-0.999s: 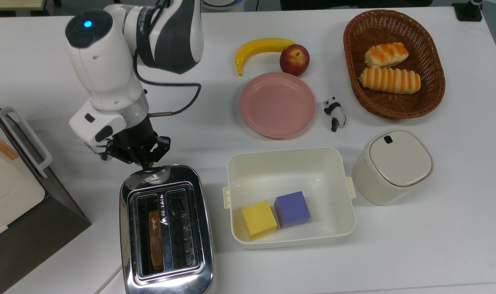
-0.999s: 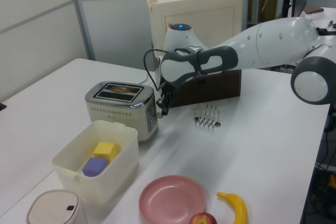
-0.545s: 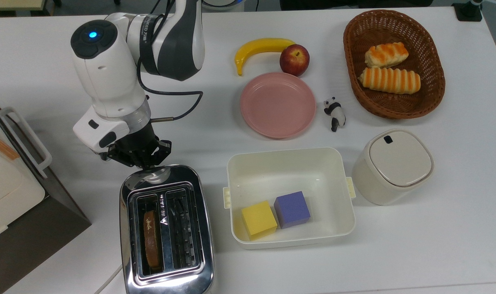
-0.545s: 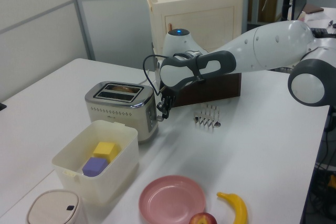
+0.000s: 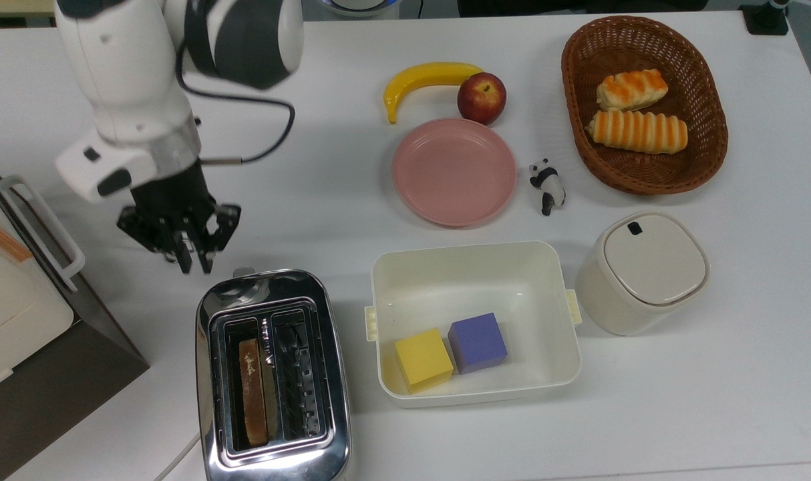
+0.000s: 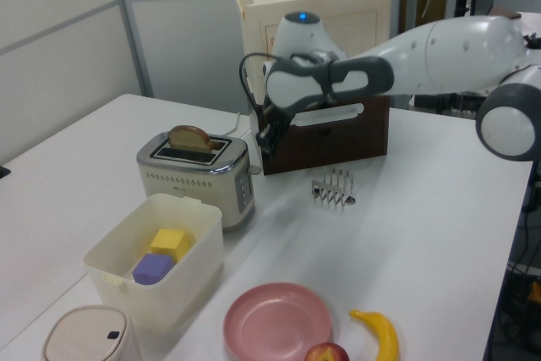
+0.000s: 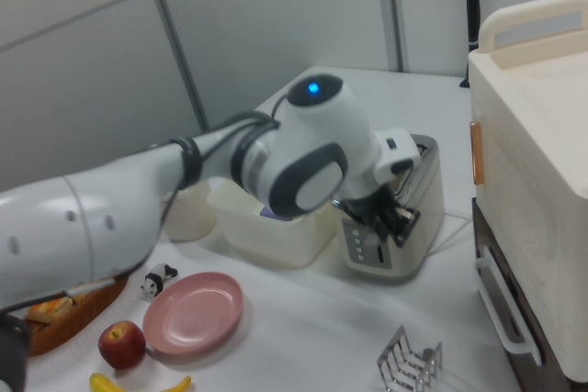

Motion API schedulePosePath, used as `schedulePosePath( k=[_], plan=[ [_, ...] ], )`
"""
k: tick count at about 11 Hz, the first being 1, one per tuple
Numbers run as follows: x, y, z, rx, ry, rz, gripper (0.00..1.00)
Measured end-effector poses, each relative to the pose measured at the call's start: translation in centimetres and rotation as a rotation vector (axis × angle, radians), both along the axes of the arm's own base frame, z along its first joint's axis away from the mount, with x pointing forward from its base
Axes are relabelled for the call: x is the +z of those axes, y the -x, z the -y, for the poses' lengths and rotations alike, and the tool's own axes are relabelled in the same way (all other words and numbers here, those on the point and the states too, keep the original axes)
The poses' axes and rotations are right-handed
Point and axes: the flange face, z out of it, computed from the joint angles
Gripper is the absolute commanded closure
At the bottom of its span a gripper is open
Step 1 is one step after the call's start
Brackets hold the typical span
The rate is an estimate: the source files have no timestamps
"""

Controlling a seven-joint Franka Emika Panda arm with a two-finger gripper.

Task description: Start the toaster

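Beside toaster (image 5: pixel 272 374) lever end: jaws (image 5: pixel 195 264) slightly open, apart from toaster.

a shiny chrome two-slot toaster (image 5: pixel 272 377) with rounded corners stands upright on the white table, near the lower edge of the top view, just left of centre. a brown slice of toast (image 5: pixel 252 391) stands in the slot on the top view's left, and in the left view its rounded top pokes up above the slot. a white cord leaves the toaster's lower corner, on the top view's left.
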Motion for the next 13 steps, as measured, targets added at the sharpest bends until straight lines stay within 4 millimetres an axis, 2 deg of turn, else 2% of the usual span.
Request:
schedulePosePath(
  k=[2,3,4,5,9,11,13],
  plan=[
    [4.5,1.6,-0.5,0.007,-0.006,-0.005,0.45],
    [6.6,2.5,-0.7,0.01,-0.01,-0.015,0.3],
    [8.3,3.5,-0.9,0.014,-0.014,-0.028,0.07],
    [9.5,4.3,-1.1,0.016,-0.02,-0.047,0.0],
    [12.9,7.1,-1.8,0.027,-0.034,-0.115,0.0],
    [12.8,7.7,-1.9,0.03,-0.042,-0.152,0.0],
    [12.2,8.9,-2.0,0.036,-0.04,-0.259,0.0]
  ],
)
